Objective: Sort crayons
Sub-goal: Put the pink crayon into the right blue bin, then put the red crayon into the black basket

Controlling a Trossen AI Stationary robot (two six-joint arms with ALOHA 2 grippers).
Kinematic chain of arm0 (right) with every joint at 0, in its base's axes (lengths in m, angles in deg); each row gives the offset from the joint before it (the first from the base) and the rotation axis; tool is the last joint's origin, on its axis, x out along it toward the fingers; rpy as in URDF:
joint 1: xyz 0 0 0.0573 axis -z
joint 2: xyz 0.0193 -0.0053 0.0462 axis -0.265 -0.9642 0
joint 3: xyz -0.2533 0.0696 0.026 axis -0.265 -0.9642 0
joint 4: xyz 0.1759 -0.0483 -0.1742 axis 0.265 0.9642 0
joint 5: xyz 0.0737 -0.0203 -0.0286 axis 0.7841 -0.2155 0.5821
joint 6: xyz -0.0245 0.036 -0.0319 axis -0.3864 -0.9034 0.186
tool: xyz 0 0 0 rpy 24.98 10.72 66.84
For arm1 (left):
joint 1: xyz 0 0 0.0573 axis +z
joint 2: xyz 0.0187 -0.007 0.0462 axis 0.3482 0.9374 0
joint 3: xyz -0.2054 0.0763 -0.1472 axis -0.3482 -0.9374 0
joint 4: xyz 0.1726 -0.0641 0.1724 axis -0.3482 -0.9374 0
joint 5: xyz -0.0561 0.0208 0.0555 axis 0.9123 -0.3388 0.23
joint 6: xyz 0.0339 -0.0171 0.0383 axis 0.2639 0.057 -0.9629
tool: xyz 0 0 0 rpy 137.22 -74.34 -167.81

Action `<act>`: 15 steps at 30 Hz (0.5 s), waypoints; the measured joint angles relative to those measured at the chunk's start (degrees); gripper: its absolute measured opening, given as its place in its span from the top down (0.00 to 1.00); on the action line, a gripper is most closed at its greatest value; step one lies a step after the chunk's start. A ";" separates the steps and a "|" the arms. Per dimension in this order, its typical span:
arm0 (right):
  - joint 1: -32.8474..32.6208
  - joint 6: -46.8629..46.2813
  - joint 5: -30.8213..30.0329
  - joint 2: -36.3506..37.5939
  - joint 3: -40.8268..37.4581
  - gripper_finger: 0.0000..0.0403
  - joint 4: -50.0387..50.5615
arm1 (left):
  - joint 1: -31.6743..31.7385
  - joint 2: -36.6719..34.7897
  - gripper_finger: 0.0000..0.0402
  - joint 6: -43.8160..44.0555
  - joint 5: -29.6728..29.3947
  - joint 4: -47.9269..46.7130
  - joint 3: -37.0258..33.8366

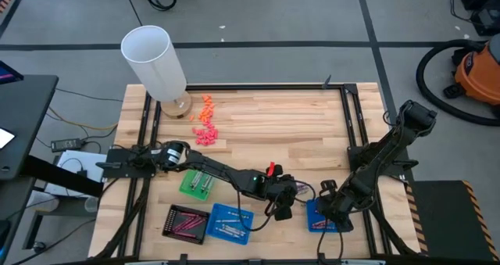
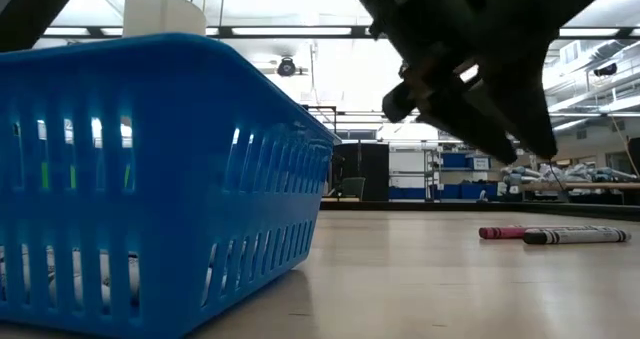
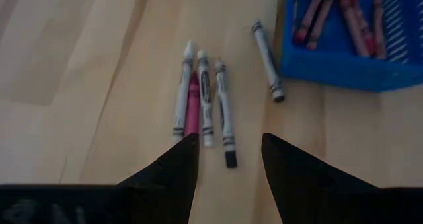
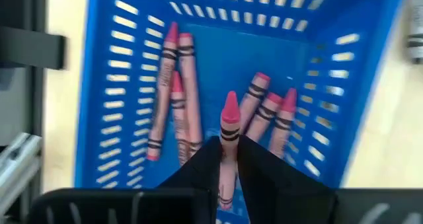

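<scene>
Right wrist view: our right gripper (image 4: 229, 159) pinches a pink crayon (image 4: 229, 121) inside the blue basket (image 4: 106, 85) walls; left gripper (image 3: 229, 159) spread above loose crayons (image 3: 205, 98).

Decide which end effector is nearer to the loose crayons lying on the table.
Left. The left end effector hovers right over the loose crayons, fingers open. The right end effector is off to the side above a blue tray, with a pink crayon between its fingers.

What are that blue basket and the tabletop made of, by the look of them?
Blue basket: most likely moulded plastic, uniform blue with regular slotted walls and a slight sheen. Tabletop: apparently wood, butcher-block style, pale joined strips with visible grain and a smooth, low-gloss finish.
</scene>
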 joint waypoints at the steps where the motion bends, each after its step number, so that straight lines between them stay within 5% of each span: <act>1: 0.21 -0.21 0.27 -0.02 0.00 0.85 -0.12 | 0.02 0.10 0.56 -0.17 0.56 -0.37 0.00; 15: 1.51 -0.87 0.16 6.71 0.24 0.76 1.64 | 0.71 0.84 0.56 -1.92 1.31 0.08 0.04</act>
